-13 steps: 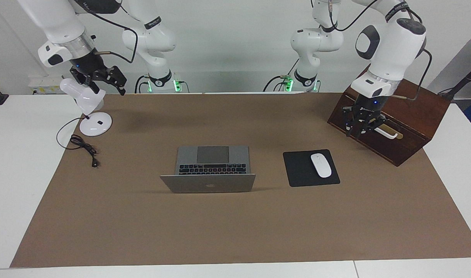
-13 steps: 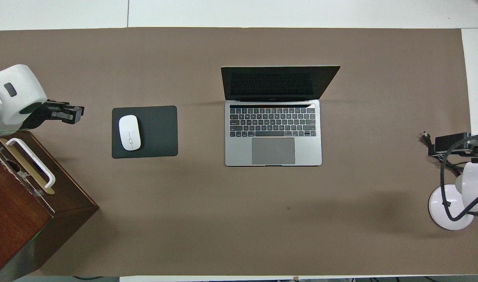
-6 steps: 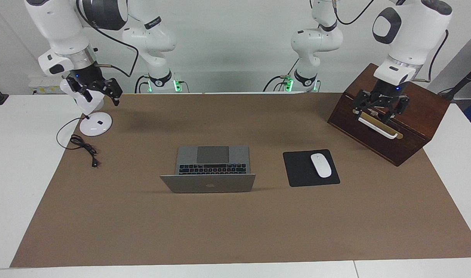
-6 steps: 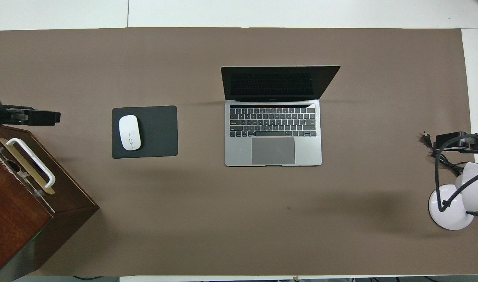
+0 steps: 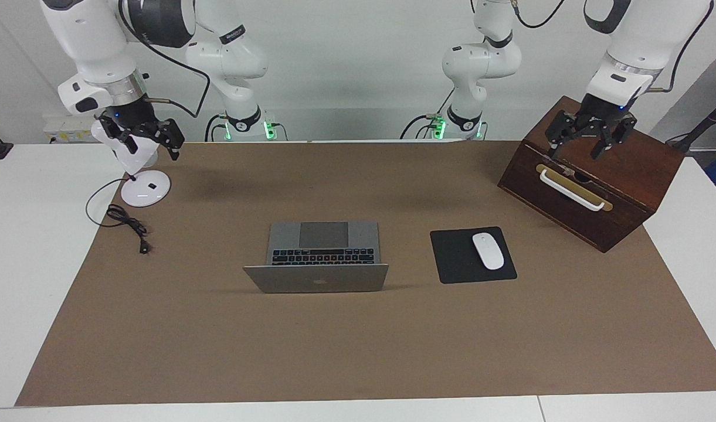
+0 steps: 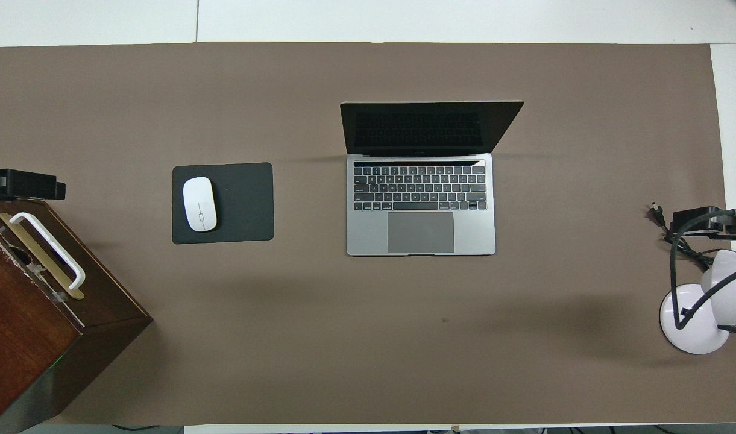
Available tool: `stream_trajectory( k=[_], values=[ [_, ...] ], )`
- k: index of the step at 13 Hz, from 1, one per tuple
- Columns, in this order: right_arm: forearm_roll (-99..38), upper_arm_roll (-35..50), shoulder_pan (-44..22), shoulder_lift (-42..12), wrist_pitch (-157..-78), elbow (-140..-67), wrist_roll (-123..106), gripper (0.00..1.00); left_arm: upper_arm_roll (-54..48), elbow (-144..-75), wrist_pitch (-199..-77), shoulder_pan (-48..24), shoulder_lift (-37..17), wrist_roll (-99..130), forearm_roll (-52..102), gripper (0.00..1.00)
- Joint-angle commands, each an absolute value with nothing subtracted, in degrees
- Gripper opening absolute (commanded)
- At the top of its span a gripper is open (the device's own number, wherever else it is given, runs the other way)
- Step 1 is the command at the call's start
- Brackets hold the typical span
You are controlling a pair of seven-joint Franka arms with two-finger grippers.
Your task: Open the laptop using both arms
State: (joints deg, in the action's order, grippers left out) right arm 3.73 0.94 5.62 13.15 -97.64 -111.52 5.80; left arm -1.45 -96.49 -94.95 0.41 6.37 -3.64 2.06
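The silver-grey laptop (image 5: 316, 258) stands open in the middle of the brown mat, its lid raised, its keys and trackpad (image 6: 421, 205) showing. My left gripper (image 5: 583, 143) hangs open and empty in the air over the wooden box, well away from the laptop; its tip shows in the overhead view (image 6: 24, 184). My right gripper (image 5: 149, 140) hangs open and empty over the white desk lamp at the right arm's end of the table; it also shows in the overhead view (image 6: 705, 220). Neither gripper touches the laptop.
A black mouse pad (image 5: 451, 258) with a white mouse (image 5: 488, 251) lies beside the laptop toward the left arm's end. A dark wooden box (image 5: 621, 193) with a white handle stands there too. A white desk lamp (image 5: 141, 187) and its black cable (image 5: 126, 220) are at the right arm's end.
My left gripper has risen and drawn back from in front of the box's handle to above the box. My right gripper has shifted a little over the lamp. The laptop has not moved.
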Motion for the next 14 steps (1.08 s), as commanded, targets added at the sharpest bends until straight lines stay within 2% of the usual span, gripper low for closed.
stream_trajectory(
  k=[1, 4, 8, 14],
  values=[
    [4.48, 1.41, 6.33, 15.29, -97.91, -114.26, 7.03, 1.00, -1.67, -87.47, -87.21, 0.97, 2.12, -2.11, 0.97, 1.00],
    [3.52, 1.49, 5.98, 15.21, -98.43, -114.08, 7.03, 1.00, -1.41, -86.31, -87.36, 1.14, 1.93, 4.28, 1.14, 1.00],
    [1.58, 1.23, 6.42, 15.12, -101.94, -114.08, -2.44, 1.00, -1.32, -88.50, -90.44, 1.58, 2.63, 6.06, 0.62, 1.00],
    [1.67, 1.23, 5.63, 14.77, -102.13, -113.56, -1.32, 1.00, -1.23, -88.68, -90.97, 1.32, 2.64, 5.27, -1.57, 1.00]
  ],
)
